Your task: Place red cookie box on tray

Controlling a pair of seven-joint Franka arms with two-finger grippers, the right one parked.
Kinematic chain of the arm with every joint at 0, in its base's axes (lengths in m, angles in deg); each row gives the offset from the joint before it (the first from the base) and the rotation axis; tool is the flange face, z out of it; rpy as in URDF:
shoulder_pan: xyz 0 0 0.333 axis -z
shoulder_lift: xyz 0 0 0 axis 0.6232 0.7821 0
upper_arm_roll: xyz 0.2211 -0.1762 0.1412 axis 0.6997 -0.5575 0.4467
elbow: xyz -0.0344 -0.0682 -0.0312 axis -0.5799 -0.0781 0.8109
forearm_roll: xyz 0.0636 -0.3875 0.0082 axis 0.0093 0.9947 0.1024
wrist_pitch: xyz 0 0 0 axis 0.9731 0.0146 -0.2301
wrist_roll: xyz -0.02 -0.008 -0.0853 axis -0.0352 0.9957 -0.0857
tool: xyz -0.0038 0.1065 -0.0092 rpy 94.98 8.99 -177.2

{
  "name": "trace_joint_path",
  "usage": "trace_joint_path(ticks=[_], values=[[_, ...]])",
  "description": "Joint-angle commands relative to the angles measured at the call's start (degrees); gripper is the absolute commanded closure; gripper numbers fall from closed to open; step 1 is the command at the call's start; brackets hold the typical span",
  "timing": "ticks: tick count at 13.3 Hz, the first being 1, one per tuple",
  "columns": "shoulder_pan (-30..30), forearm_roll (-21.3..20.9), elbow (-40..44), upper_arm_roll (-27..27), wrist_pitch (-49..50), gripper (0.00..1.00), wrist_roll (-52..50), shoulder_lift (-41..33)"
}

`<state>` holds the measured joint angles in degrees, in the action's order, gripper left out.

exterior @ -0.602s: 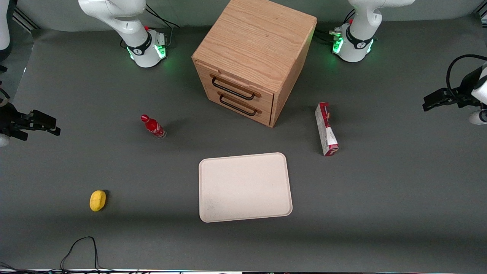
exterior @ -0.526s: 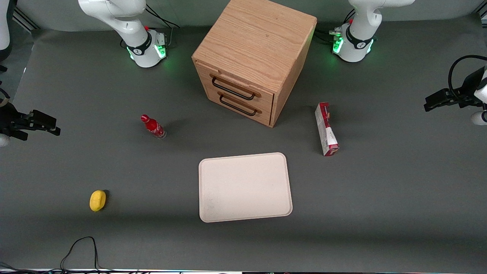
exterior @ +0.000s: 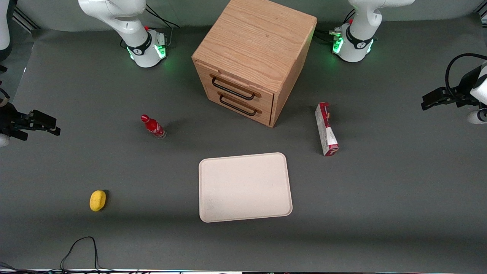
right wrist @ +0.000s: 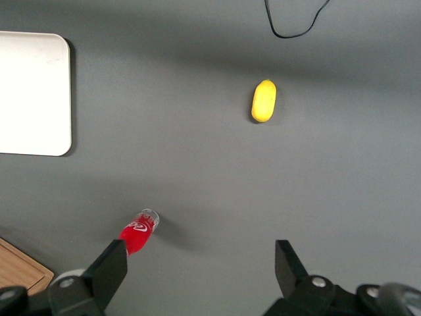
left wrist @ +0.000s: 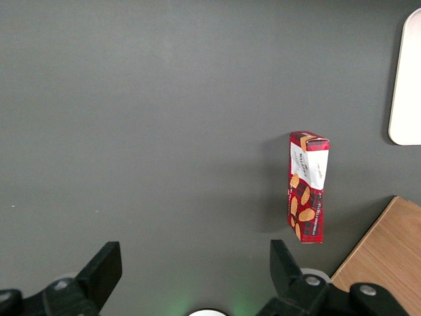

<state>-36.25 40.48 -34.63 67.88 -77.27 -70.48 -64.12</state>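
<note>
Well, the gripper [left wrist: 191,270] hangs high at the working arm's end, jaws spread wide, empty, lining up on the red cookie box [exterior: 326,129] lying beside the tray [exterior: 245,187].

Dark grey table [exterior: 399,198] carries: wooden two-drawer cabinet [exterior: 255,57]; red cookie box [exterior: 326,128] lying near cabinet, toward working arm's end; cream tray [exterior: 244,187] nearer front camera than cabinet; small red bottle [exterior: 153,126] and yellow lemon [exterior: 97,200] toward parked arm's end. Gripper [exterior: 432,102] hovers above table edge, fingers [left wrist: 102,271] spread apart.
</note>
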Motion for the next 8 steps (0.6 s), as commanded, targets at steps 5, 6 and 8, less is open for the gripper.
trace_joint_path(ticks=[5,6,8], values=[[0.3,0.6,1.2,-1.0,2.3,0.0,-0.2,0.3],[0.3,0.7,1.3,-1.6,3.1,0.0,-0.5,0.0],[0.3,0.8,1.4,-5.3,4.1,0.0,-6.0,-0.8]])
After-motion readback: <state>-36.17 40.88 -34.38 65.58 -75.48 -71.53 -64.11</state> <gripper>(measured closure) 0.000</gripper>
